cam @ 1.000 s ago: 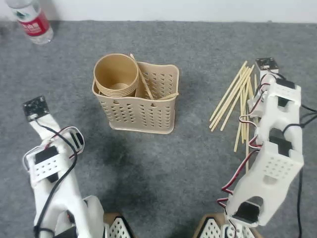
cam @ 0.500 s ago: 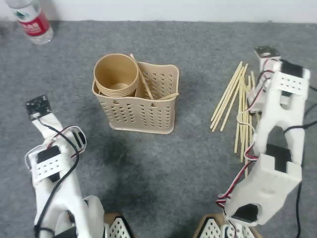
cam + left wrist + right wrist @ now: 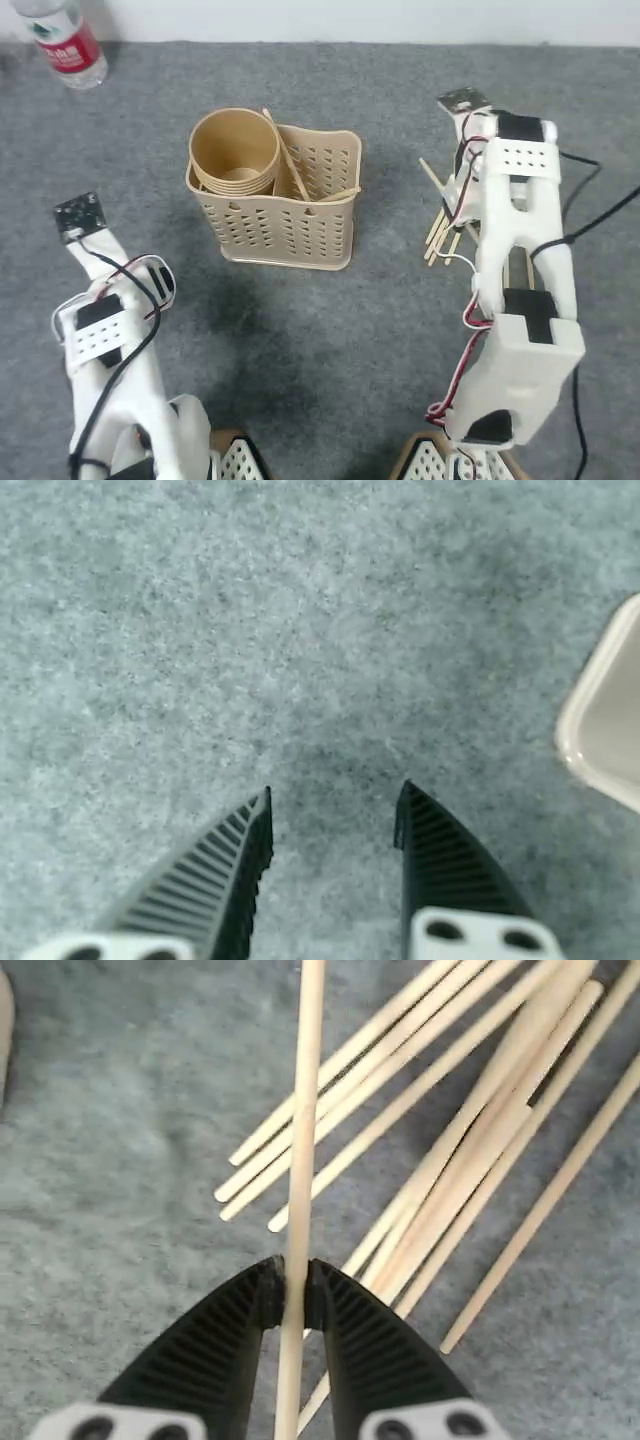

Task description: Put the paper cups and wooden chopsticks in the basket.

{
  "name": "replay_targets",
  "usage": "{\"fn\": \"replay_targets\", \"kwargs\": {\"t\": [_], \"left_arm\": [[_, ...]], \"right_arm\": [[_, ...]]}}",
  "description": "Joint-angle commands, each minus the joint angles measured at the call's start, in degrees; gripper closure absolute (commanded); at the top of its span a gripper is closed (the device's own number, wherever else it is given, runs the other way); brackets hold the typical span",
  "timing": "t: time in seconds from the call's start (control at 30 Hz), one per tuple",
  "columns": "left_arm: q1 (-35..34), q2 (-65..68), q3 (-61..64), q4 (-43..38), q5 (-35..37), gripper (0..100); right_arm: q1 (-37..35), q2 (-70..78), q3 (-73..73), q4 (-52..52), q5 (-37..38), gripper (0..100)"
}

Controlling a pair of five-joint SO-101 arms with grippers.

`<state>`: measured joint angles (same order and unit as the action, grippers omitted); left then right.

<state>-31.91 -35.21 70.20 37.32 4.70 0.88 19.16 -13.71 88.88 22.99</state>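
R gripper (image 3: 290, 1282): jaws pinched on one wooden chopstick (image 3: 303, 1110), above loose chopsticks (image 3: 470, 1150) lying on grey mat (image 3: 120, 1110), right of basket (image 3: 290, 225)
L gripper (image 3: 335, 815): jaws apart, nothing btwn, over mat off basket's left side
basket: upright; paper cups (image 3: 233, 150) stacked in its left end, leaning chopsticks (image 3: 285, 155) beside them, two or poss. three
bottle (image 3: 65, 45): far-left corner, well apart
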Motion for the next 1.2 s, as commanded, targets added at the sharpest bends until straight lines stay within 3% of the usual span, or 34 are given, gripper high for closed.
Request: {"fn": "replay_targets", "kwargs": {"t": [0.0,0.37,0.57,0.73,0.97,1.17], "left_arm": [[0.26,-0.44,-0.22,-1.14,0.0,81],[0.26,-0.44,-0.22,-1.14,0.0,81],[0.26,-0.44,-0.13,-1.14,0.0,81],[0.26,-0.44,-0.13,-1.14,0.0,81],[0.26,-0.44,-0.13,-1.14,0.0,81],[0.26,-0.44,-0.13,-1.14,0.0,81]], "right_arm": [[-0.13,-6.02,-3.78,2.15,-0.7,99.1],[-2.24,-31.25,-6.59,13.41,2.46,99.1],[-3.38,-43.38,-3.96,14.02,3.43,99.1],[-9.45,-47.16,-2.73,14.11,3.43,99.1],[-25.01,-47.52,2.46,14.2,3.16,99.1],[-27.47,-47.52,10.02,14.29,0.88,99.1]]}}
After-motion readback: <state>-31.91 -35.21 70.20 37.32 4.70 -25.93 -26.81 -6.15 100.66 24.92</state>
